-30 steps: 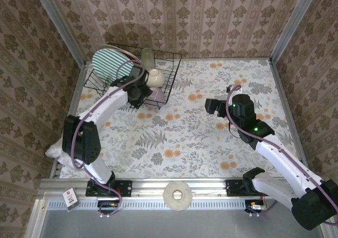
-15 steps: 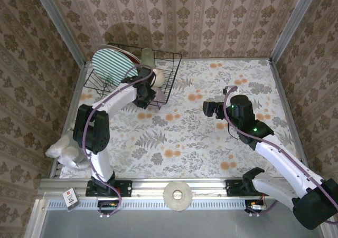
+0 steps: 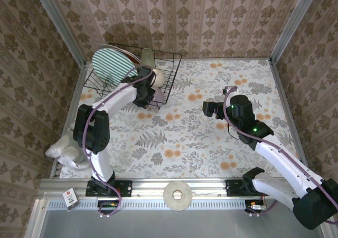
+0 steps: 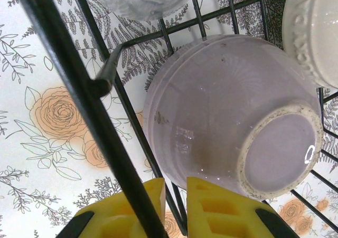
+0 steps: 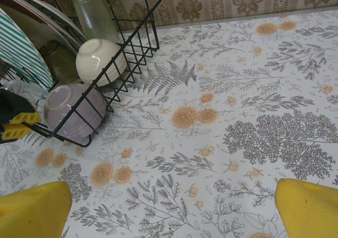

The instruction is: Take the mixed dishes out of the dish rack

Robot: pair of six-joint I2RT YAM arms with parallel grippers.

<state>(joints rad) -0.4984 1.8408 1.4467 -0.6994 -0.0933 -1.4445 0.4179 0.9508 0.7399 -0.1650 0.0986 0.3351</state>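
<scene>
My left gripper beside the lilac bowl
Jaws nearly together astride a dish rack wire; gripping it or not, I cannot tell; the bowl lies tipped inside the rack's corner; pulling now could drag the rack instead; my right gripper gapes wide.

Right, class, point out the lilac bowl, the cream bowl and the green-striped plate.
lilac bowl (image 4: 211, 106): left wrist view, curved side wall.
cream bowl (image 5: 100, 61): right wrist view, upturned underside.
green-striped plate (image 3: 111, 64): top external view, striped face.
</scene>
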